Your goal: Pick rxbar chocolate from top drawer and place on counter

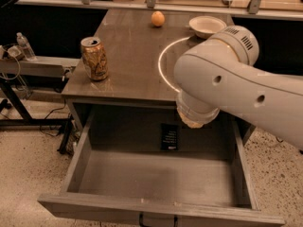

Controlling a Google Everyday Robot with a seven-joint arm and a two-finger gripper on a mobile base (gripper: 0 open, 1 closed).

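The rxbar chocolate (169, 136) is a small black wrapper with white lettering, lying flat on the floor of the top drawer near its back wall. The top drawer (156, 211) is pulled wide open below the counter; its dark handle (158, 220) shows at the bottom edge. The counter (128, 56) is glossy grey-brown with a thin white circle (162, 56). My white arm (227, 79) reaches in from the right over the counter's front right corner. Its rounded end (194, 119) hangs just right of and above the bar. My gripper is mostly hidden behind the arm.
A gold soda can (94, 58) stands at the counter's front left. An orange (157, 18) and a white bowl (207, 26) sit at the back. A side table with a water bottle (23, 46) stands at the left. The floor is speckled.
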